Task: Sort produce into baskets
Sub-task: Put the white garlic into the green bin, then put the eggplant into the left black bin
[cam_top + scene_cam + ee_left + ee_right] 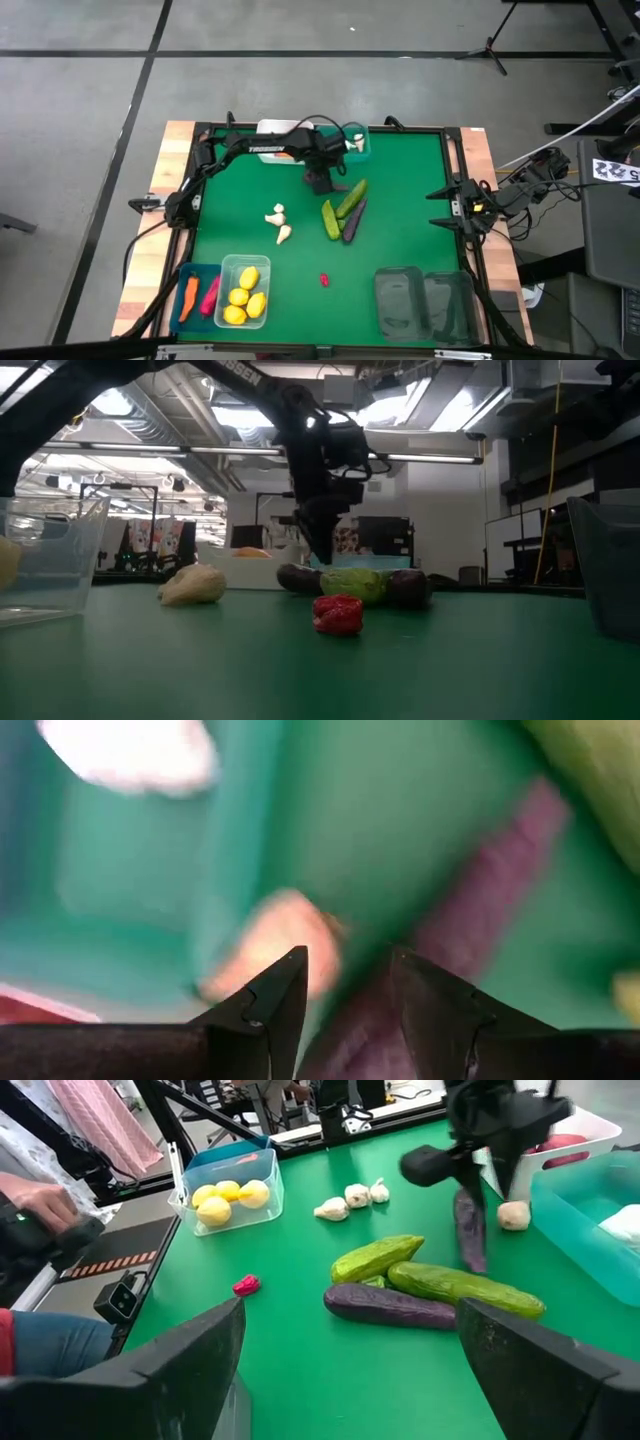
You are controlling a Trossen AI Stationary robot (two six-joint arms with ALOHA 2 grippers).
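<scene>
My left gripper (318,180) is at the table's far middle, beside the teal bin (357,141), and is shut on a purple eggplant (470,1230). The eggplant also shows in the left wrist view (480,910). A loose garlic (513,1215) lies by the teal bin, which holds white garlic (625,1225). Two cucumbers (350,197) (330,220) and a second eggplant (352,222) lie together on the mat at mid-table. Three garlics (279,225) and a red chilli (324,280) lie nearer. My right gripper (350,1370) is open and empty at the right edge. My left gripper pinches the middle of the eggplant (350,1030) between its two fingers, coming from above and pointing down. The eggplant lies across the fingers, nearly level (472,1250). Whether it touches the mat, I cannot tell.
A white bin (275,128) stands at the far edge. A blue bin (197,295) with a carrot and a chilli and a clear bin (245,292) with lemons stand near left. Two dark bins (425,305) stand near right. A person's hand (35,1205) shows beyond the table.
</scene>
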